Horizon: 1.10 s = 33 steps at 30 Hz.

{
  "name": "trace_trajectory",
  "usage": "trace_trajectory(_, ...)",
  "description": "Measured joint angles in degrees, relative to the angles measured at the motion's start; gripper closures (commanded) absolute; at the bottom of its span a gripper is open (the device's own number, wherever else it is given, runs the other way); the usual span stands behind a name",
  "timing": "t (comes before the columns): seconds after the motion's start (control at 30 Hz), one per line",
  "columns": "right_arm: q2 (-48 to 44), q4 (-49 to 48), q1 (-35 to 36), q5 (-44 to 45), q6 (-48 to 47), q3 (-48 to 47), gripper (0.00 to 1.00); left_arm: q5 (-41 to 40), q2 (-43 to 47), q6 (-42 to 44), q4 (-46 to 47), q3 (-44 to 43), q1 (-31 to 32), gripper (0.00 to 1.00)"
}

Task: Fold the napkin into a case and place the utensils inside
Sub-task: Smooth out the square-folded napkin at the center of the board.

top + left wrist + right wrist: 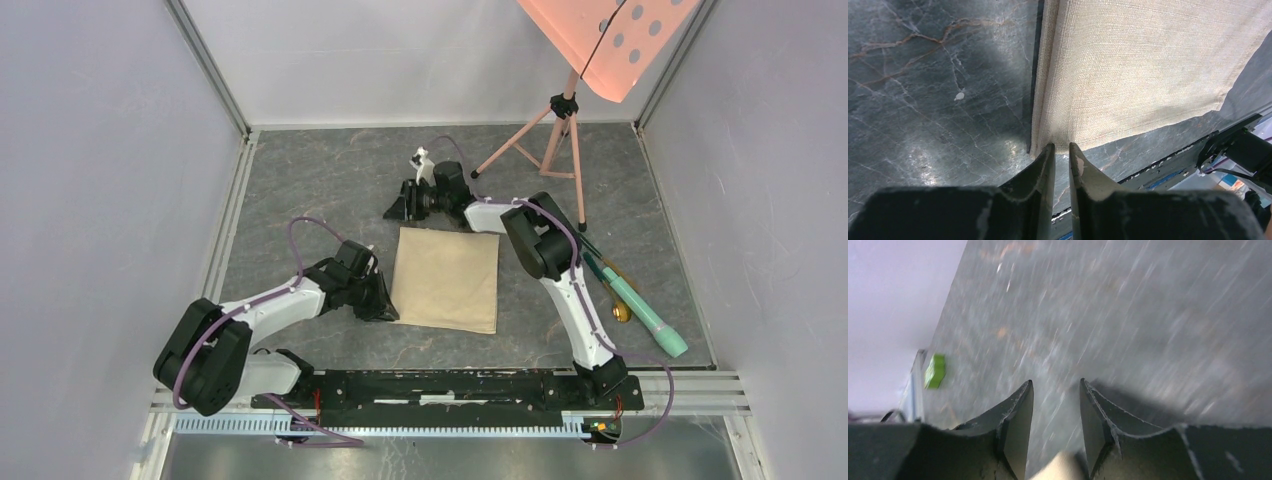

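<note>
Top external view first: the napkin (447, 280) lies flat mid-bench as a rough square, not yet a narrow case. The left gripper (385, 305) sits at the napkin's near-left corner. The right gripper (398, 208) is just past the far-left corner, over bare bench (320, 180).

The utensils (621, 311) are well off to the right, and I can pick out gold metal tucked against a mint-green cylinder (645, 312). Both sit on the far side of the right arm (570, 290), so that arm stands between them and the napkin. A pink tripod (560, 140) holding a salmon perforated panel (610, 40) fills the far-right corner.

Left wrist view: the fingers (1045, 165) are nearly together, with just a slim slit and dark bench showing through it. The napkin's corner lies right at the tips, and its left edge looks doubled over. I don't see any cloth pinched between the jaws.

Right wrist view is badly motion-blurred. The jaws stand about halfway apart with mostly grey bench between them, gripping nothing. A sliver of beige shows at the bottom edge, but I can't tell what it is. A small green thing (935, 371) sits off left by the bench's edge.
</note>
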<state>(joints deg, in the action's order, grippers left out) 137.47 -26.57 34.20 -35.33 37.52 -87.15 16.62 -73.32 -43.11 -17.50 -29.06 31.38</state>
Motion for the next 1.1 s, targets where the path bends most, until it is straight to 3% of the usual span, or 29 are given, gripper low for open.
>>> trace_trajectory(0.1,6.19,8.59,-1.55,1.75,-3.41,-14.6,0.51,-0.28,0.79,0.0,-0.66,0.0,0.0,0.71)
trace_trajectory(0.3,3.87,22.25,-2.67,4.44,-8.68,-19.98,0.39,0.31,5.33,0.02,-5.73,-2.32,0.0,0.55)
trace_trajectory(0.5,-21.07,29.07,-2.86,6.95,-13.84,2.8,0.37,2.51,5.79,0.04,-5.57,-10.75,0.0,0.49)
trace_trajectory(0.7,-42.45,23.43,-6.19,4.37,-14.43,25.62,0.41,3.52,-1.97,0.11,-1.84,-15.58,0.0,0.49)
trace_trajectory(0.9,-42.99,18.12,-14.51,0.48,-13.62,39.45,0.48,3.65,-7.43,0.11,1.25,-12.46,-0.04,0.5)
trace_trajectory(1.1,-36.09,9.53,-19.04,-2.58,-12.09,43.93,0.5,3.02,-7.37,0.09,3.04,-6.05,-0.04,0.51)
